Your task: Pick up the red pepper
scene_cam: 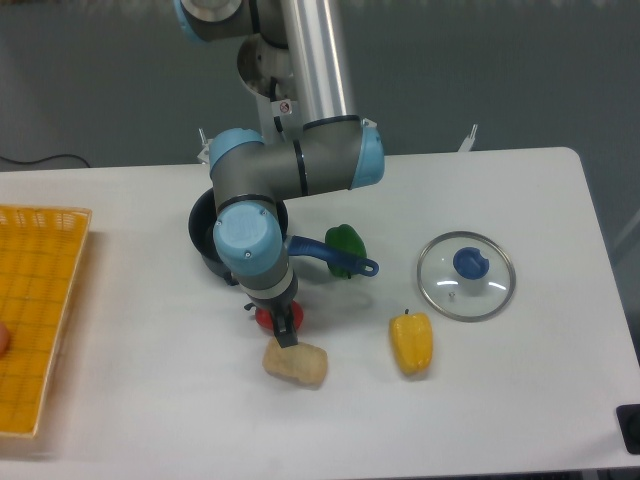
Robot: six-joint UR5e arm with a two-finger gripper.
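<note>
From where I stand, the arm's wrist sits right over the red pepper (pixel 268 319), but much of the red shows on the white desk (pixel 520 390), just in front of the dark pot (pixel 208 240) and touching or nearly touching the bread roll (pixel 296 362). The hand (pixel 285 331) points down at the pepper, one dark finger (pixel 287 333) showing at its right side, but the other is hidden; I cannot tell whether it is released or clenched.

The likely trouble is the crowding. The roll lies so close that a finger may land on it, or pinch it together with the pepper, or push it away. The pepper looks glossy and rounded, so an off-centre squeeze could make it squirt out sideways and roll toward the pot. The pot's blue handle (pixel 335 260) and the green pepper (pixel 345 241) lie near the forearm; a swing could clip them. The yellow pepper (pixel 411 343) and the glass lid (pixel 466 276) lie well apart.
</note>
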